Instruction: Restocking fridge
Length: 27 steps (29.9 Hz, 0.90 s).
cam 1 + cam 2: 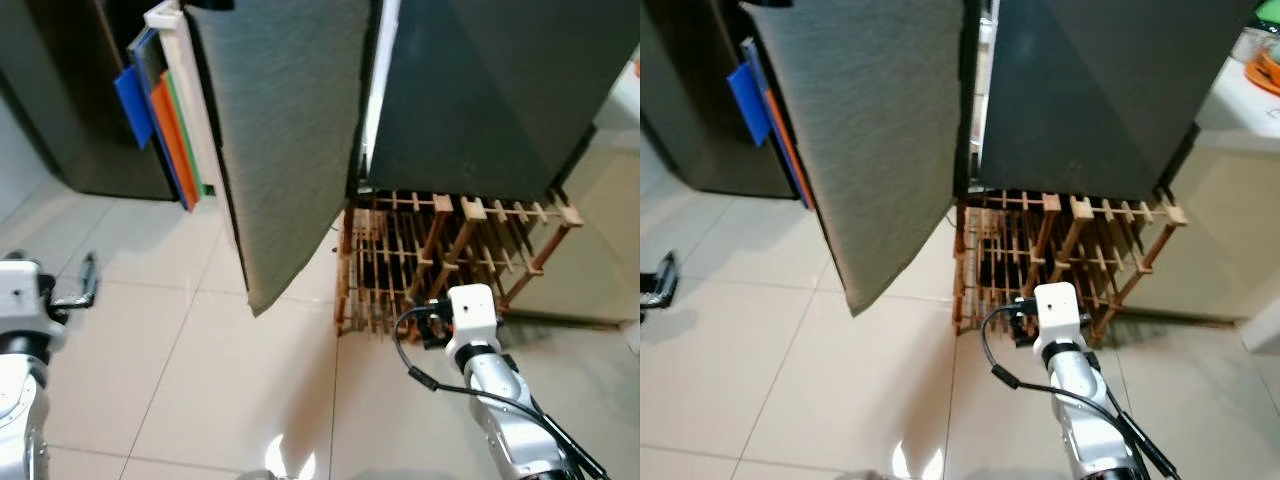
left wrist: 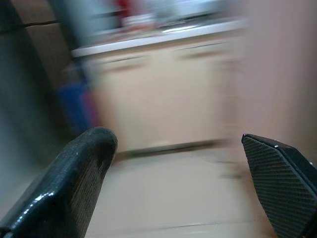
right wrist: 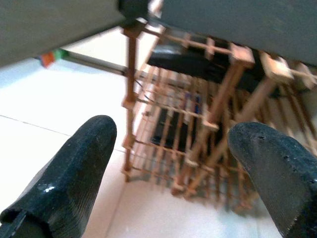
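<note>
While both arms reach forward low over the tiled floor point(image 1: 180, 350), the right gripper point(image 3: 183, 163) has its jaws spread wide, holding nothing, near one wooden rack point(image 1: 450, 260). The left gripper point(image 2: 183, 183), at the left, is likewise released. One fridge door point(image 1: 285, 130) stands ajar at the far side.

We look down on a glossy pale tiled floor point(image 1: 180, 350) catching a bright glare at six o'clock. At one o'clock a wooden lattice rack point(image 1: 440, 255) stands on it beneath dark panels. At eleven o'clock, blue and orange boards point(image 1: 160, 125) lean upright. At two o'clock sits a pale counter point(image 1: 1240, 110).
</note>
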Motion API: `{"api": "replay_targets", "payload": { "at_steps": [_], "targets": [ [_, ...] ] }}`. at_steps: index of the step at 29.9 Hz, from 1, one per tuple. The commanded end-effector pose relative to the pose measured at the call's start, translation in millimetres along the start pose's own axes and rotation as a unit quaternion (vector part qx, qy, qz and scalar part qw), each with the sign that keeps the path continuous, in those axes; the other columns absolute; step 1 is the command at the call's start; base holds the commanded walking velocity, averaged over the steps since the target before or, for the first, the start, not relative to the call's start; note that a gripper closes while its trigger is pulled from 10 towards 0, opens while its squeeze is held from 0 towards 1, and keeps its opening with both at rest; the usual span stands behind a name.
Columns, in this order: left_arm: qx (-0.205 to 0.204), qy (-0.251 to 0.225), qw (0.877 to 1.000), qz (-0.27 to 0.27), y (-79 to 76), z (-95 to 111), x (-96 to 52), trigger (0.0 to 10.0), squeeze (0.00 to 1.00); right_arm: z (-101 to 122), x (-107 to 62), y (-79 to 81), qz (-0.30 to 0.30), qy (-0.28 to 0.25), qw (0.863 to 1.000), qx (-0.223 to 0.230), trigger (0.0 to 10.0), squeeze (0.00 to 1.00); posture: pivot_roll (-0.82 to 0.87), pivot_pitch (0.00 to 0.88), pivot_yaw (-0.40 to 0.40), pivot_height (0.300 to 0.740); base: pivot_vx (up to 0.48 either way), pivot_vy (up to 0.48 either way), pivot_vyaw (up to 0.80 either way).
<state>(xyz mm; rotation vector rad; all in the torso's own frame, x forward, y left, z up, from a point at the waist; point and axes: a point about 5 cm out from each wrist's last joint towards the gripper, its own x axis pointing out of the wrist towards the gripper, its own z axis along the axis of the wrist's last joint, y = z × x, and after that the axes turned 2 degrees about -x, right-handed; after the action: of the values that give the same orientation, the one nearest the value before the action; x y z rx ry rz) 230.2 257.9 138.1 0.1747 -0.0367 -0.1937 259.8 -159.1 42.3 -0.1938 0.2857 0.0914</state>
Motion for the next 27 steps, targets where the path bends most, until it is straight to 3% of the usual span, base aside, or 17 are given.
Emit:
{"api": "replay_targets", "payload": {
  "at_steps": [1, 3, 4, 7, 9, 12, 14, 16, 17, 22, 27],
  "targets": [
    [-0.017, 0.011, 0.993, -0.115, -26.2, 0, 3.7, 10.0, 0.00, 5, 1.0, -2.6, -0.002, -0.005, 1.000, -0.005, 10.0, 0.00, 0.09, 0.000, 0.002, 0.740, 0.000, 0.000, 0.00],
    [-0.043, 0.032, 0.977, -0.209, -47.5, -2, 3.0, 10.0, 0.00, 6, 1.4, -2.5, -0.002, -0.007, 1.000, -0.005, 10.0, 0.00, 0.09, 0.000, 0.006, 0.740, 0.000, 0.000, 0.00],
    [-0.061, 0.049, 0.961, -0.265, -60.4, -4, 3.8, 10.0, 0.00, 7, 1.5, -3.0, -0.003, -0.007, 1.000, -0.006, 10.0, 0.00, 0.08, 0.000, 0.012, 0.740, 0.000, 0.000, 0.00],
    [-0.081, 0.067, 0.936, -0.335, -77.4, -6, 8.8, 10.0, 0.00, 7, 1.2, -4.8, -0.005, -0.009, 1.000, -0.008, 10.0, 0.00, 0.08, 0.000, 0.012, 0.740, 0.000, 0.000, 0.00],
    [-0.083, 0.068, 0.934, -0.342, -79.6, -6, 11.9, 10.0, 0.00, 7, 1.0, -5.5, -0.007, -0.009, 1.000, -0.009, 10.0, 0.00, 0.08, 0.000, 0.012, 0.740, 0.000, 0.000, 0.00],
    [-0.078, 0.058, 0.935, -0.342, -85.2, -8, 41.6, 10.0, 0.00, 11, 2.8, -8.2, -0.013, -0.014, 1.000, -0.007, 10.0, 0.00, 0.06, 0.000, 0.018, 0.740, 0.000, 0.000, 0.00],
    [-0.075, 0.055, 0.935, -0.341, -86.4, -8, 50.3, 10.0, 0.00, 12, 3.5, -8.4, -0.014, -0.015, 1.000, -0.007, 10.0, 0.00, 0.06, 0.000, 0.018, 0.740, 0.000, 0.000, 0.00],
    [-0.073, 0.045, 0.935, -0.343, -89.8, -4, 75.5, 10.0, 0.00, 16, 5.1, -5.7, -0.011, -0.020, 1.000, -0.008, 10.0, 0.00, 0.05, 0.000, 0.026, 0.740, 0.000, 0.000, 0.00],
    [-0.073, 0.045, 0.935, -0.343, -89.8, -4, 75.5, 10.0, 0.00, 16, 5.1, -5.7, -0.011, -0.020, 1.000, -0.008, 10.0, 0.00, 0.05, 0.000, 0.026, 0.740, 0.000, 0.000, 0.00],
    [-0.060, 0.040, 0.936, -0.346, -90.3, 5, 112.1, 10.0, 0.00, 24, 6.8, -2.6, -0.011, -0.033, 0.999, -0.012, 10.0, 0.00, 0.03, 0.000, 0.048, 0.740, 0.000, 0.000, 0.00],
    [-0.043, 0.042, 0.936, -0.346, -87.6, 4, 118.1, 10.0, 0.00, 24, 5.8, -2.8, -0.013, -0.034, 0.999, -0.012, 10.0, 0.00, 0.02, 0.000, 0.053, 0.740, 0.000, 0.000, 0.00]
  ]
}}
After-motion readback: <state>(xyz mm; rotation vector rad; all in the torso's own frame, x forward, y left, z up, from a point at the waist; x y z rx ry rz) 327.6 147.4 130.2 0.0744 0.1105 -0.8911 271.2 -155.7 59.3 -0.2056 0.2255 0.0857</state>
